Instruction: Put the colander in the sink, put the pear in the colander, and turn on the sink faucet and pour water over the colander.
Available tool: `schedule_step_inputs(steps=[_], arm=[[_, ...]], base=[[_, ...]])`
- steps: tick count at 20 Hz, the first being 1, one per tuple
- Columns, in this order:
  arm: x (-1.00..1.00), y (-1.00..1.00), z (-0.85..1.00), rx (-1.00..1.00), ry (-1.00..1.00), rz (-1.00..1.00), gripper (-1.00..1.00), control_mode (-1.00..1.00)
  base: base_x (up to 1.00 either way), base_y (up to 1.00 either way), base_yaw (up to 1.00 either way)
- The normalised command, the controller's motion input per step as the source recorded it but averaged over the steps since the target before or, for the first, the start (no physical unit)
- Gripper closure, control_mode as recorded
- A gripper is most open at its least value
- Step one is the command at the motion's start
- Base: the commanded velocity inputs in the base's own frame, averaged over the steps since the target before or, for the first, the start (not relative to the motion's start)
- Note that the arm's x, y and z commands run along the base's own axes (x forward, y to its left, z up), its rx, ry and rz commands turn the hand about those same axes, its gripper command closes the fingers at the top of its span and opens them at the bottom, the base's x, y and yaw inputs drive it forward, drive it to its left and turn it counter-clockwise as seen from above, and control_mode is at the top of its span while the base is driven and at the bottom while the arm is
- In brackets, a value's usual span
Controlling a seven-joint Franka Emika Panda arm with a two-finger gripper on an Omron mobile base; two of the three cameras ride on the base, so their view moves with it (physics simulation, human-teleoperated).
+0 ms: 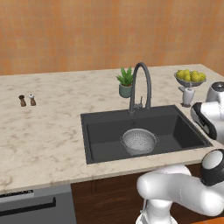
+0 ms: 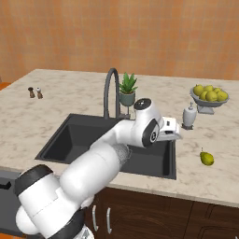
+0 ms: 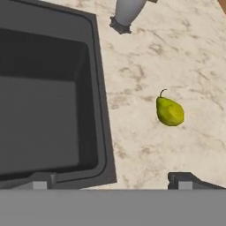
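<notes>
Now the colander [image 1: 139, 141] sits in the sink [image 1: 98, 135]; the pear [image 3: 169, 111] lies near the surface's front edge, probably under the wide-open, empty pincer [image 3: 114, 182].

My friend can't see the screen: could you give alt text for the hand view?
A pear lies on the marble counter right of the black sink, apart from its rim. The open gripper hangs above, its fingertips showing at the bottom; a white bottle's base stands at the top.

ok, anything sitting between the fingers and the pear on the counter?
Nothing visible. The pear lies alone on bare counter right of the sink, ahead of the open gripper. The white bottle stands well beyond it.
</notes>
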Motion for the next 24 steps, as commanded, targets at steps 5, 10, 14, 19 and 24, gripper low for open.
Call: schedule_step_inputs(steps=[5,10,14,19,24], arm=[[-0.10,-1.00,0.06,0.11,0.00,0.04,-1.00,-1.00],[-0.04,-0.93,-0.02,0.16,0.00,0.13,-1.00,-1.00],[0.00,-0.18,-0.02,0.00,0.00,0.00,-1.00,-1.00],[0.29,-0.24,-0.51,-0.05,0.13,0.00,-1.00,-1.00],[0.39,0.00,-0.38,-0.02,0.21,0.00,-1.00,-1.00]], base=[[0.00,0.00,0.00],[0.00,0.00,0.00],[0.00,0.00,0.00],[0.00,0.00,0.00],[0.00,0.00,0.00]])
